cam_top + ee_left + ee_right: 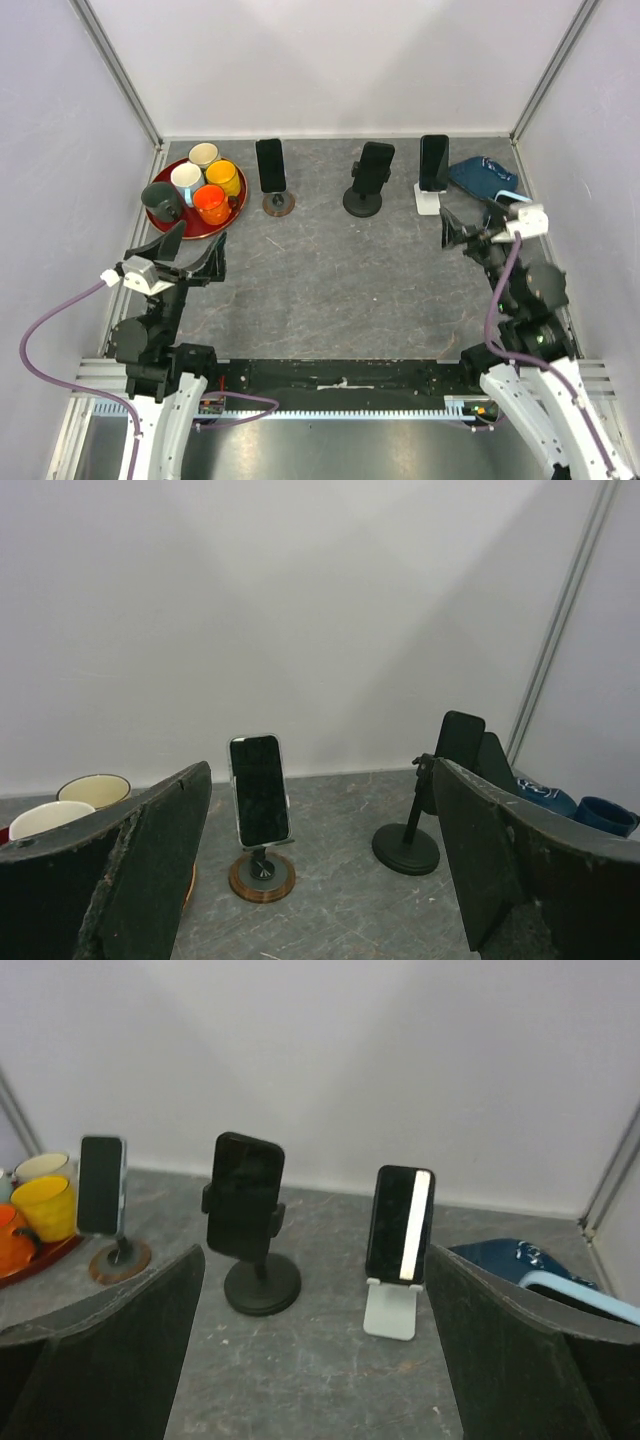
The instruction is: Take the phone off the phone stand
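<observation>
At the far edge of the grey worktop (330,290), a black slab phone (433,162) rests on a white folding stand (428,200) near the right gripper (472,228), which gapes empty like the left gripper (193,250); a crooked pull could topple the light stand

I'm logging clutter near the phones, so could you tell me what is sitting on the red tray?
Five cups stand on the red tray: dark green mug, white cup, cream cup, yellow cup, orange cup. The tray floor under them is covered.

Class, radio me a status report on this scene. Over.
Left gripper, right gripper: jaws open, empty. Three phones on stands, untouched. Blue object beside rightmost stand.
</observation>
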`<action>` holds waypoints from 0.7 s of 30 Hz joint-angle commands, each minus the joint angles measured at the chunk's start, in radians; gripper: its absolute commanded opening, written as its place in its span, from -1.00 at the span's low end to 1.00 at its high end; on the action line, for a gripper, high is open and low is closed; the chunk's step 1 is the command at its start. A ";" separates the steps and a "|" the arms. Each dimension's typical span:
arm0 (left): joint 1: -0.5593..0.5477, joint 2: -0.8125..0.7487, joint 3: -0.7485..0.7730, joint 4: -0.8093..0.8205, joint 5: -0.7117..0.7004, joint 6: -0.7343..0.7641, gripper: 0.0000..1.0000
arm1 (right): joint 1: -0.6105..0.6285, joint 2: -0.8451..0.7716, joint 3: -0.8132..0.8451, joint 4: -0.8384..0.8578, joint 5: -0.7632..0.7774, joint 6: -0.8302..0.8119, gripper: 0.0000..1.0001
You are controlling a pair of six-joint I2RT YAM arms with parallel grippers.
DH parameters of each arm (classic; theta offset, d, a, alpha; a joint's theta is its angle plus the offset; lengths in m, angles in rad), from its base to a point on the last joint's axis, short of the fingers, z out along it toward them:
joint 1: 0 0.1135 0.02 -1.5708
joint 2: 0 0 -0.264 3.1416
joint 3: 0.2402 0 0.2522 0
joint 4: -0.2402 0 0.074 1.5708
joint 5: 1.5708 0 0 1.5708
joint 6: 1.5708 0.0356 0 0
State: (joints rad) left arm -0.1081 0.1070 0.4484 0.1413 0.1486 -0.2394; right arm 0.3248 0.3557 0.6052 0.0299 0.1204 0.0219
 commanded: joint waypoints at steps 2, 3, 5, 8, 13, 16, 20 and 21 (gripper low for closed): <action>-0.039 -0.079 0.042 -0.068 -0.026 -0.006 0.96 | 0.005 0.247 0.287 -0.253 -0.212 0.004 0.96; -0.045 -0.092 0.044 -0.078 -0.029 -0.003 0.96 | 0.005 0.306 0.316 -0.272 -0.228 0.006 0.96; -0.064 -0.133 0.046 -0.114 -0.046 0.000 0.96 | 0.005 0.357 0.394 -0.326 -0.200 0.045 0.96; -0.094 -0.164 0.053 -0.153 -0.075 0.017 0.96 | 0.005 0.452 0.487 -0.408 -0.095 0.119 0.96; -0.148 -0.182 0.068 -0.195 -0.103 0.040 0.97 | 0.003 0.620 0.620 -0.533 -0.041 0.142 0.96; -0.169 -0.187 0.078 -0.220 -0.101 0.041 0.97 | 0.005 0.730 0.726 -0.651 0.052 0.153 0.96; -0.189 -0.188 0.088 -0.250 -0.116 0.058 0.96 | 0.003 0.871 0.864 -0.803 0.269 0.154 0.96; -0.192 -0.190 0.093 -0.264 -0.125 0.066 0.97 | 0.002 0.887 0.881 -0.818 0.309 0.151 0.96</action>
State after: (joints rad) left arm -0.2848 0.0055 0.4980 -0.0811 0.0536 -0.2260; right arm 0.3298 1.1698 1.3628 -0.6113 0.1902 0.1543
